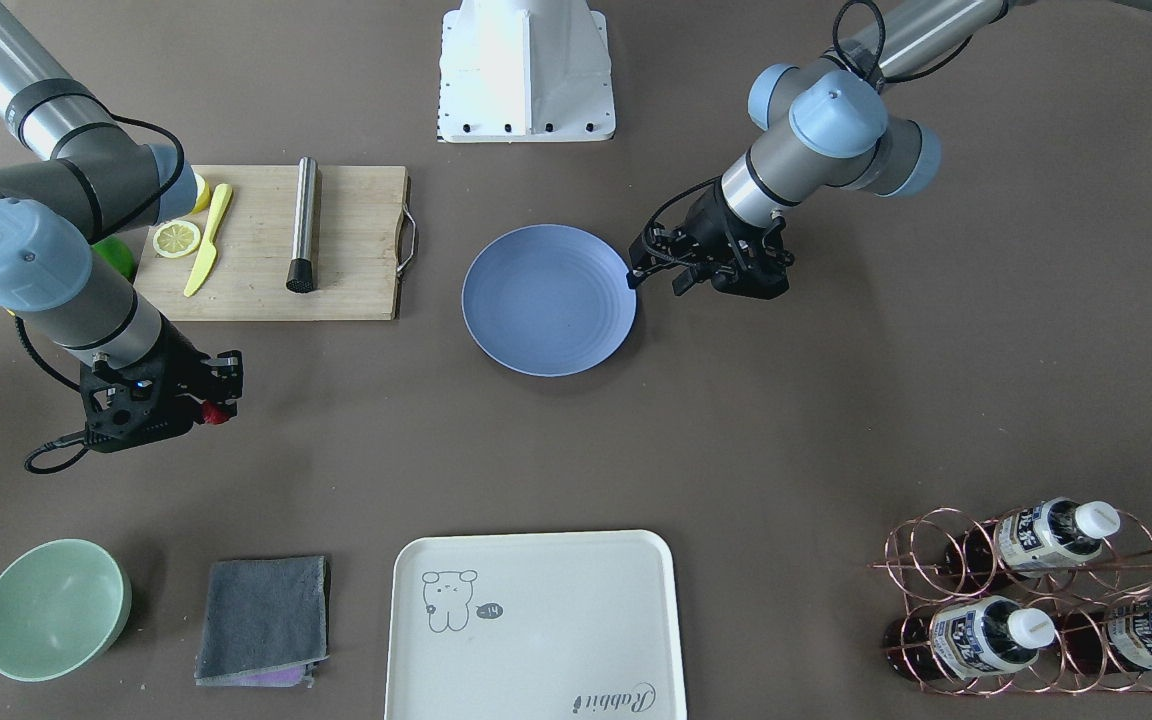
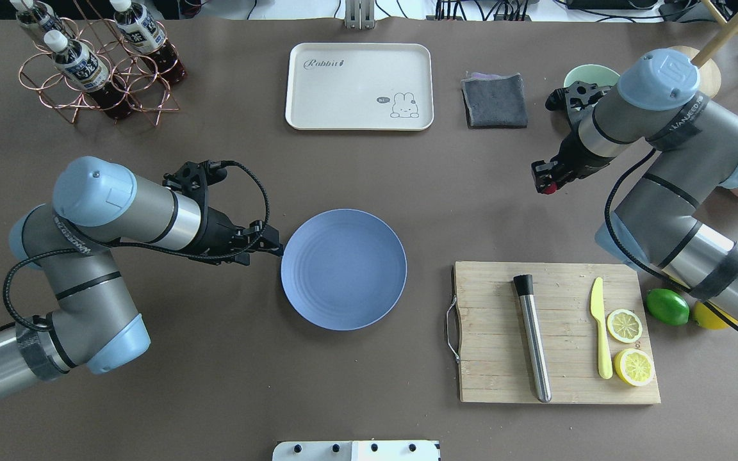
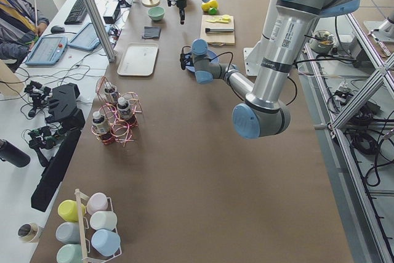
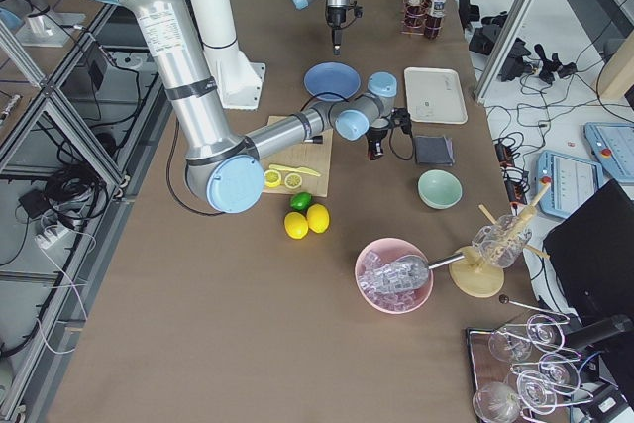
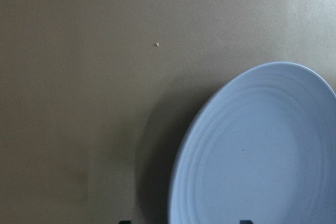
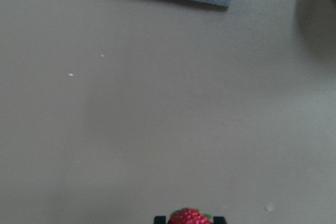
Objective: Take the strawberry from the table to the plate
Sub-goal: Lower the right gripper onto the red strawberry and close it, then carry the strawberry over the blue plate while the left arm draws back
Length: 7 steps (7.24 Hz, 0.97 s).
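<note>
The small red strawberry (image 1: 215,411) is pinched in my right gripper (image 1: 224,398), which is shut on it and held above the grey-brown table (image 1: 796,420), off to the side of the plate. It also shows between the fingertips in the overhead view, strawberry (image 2: 547,187), and at the bottom edge of the right wrist view, strawberry (image 6: 189,217). The round blue plate (image 2: 343,269) lies bare in the middle of the table. My left gripper (image 2: 277,246) hovers just off the plate's (image 5: 262,150) rim, open, with nothing in it.
A wooden cutting board (image 2: 491,358) carries a steel muddler (image 2: 532,336), a yellow knife (image 2: 599,326) and lemon halves (image 2: 625,325). A lime (image 2: 667,307) lies beside it. Further off stand a green bowl (image 1: 54,608), grey cloth (image 1: 264,618), cream tray (image 1: 536,625) and bottle rack (image 1: 1036,600).
</note>
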Each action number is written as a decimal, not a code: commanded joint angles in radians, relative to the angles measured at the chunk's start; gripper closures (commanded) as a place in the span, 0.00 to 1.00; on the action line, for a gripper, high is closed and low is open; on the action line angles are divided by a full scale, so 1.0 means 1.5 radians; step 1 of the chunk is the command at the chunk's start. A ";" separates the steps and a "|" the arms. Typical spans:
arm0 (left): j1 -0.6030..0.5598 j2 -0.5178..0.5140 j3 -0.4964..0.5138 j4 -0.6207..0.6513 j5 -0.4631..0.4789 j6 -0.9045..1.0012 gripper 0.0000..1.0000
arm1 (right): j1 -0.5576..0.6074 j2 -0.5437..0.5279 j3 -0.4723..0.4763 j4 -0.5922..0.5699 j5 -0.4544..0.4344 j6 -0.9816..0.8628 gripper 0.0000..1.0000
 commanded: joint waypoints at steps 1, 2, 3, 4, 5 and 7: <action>-0.081 0.035 0.003 0.003 -0.071 0.079 0.27 | -0.064 0.044 0.047 -0.009 -0.007 0.160 1.00; -0.112 0.057 0.008 0.015 -0.083 0.146 0.26 | -0.114 0.065 0.077 -0.027 -0.036 0.226 1.00; -0.141 0.072 0.018 0.029 -0.085 0.210 0.26 | -0.158 0.107 0.088 -0.063 -0.080 0.286 1.00; -0.170 0.086 0.033 0.029 -0.112 0.277 0.26 | -0.216 0.149 0.085 -0.091 -0.119 0.332 1.00; -0.208 0.100 0.048 0.026 -0.151 0.312 0.26 | -0.258 0.171 0.074 -0.092 -0.162 0.361 1.00; -0.241 0.134 0.051 0.028 -0.164 0.380 0.26 | -0.290 0.234 0.007 -0.090 -0.192 0.401 1.00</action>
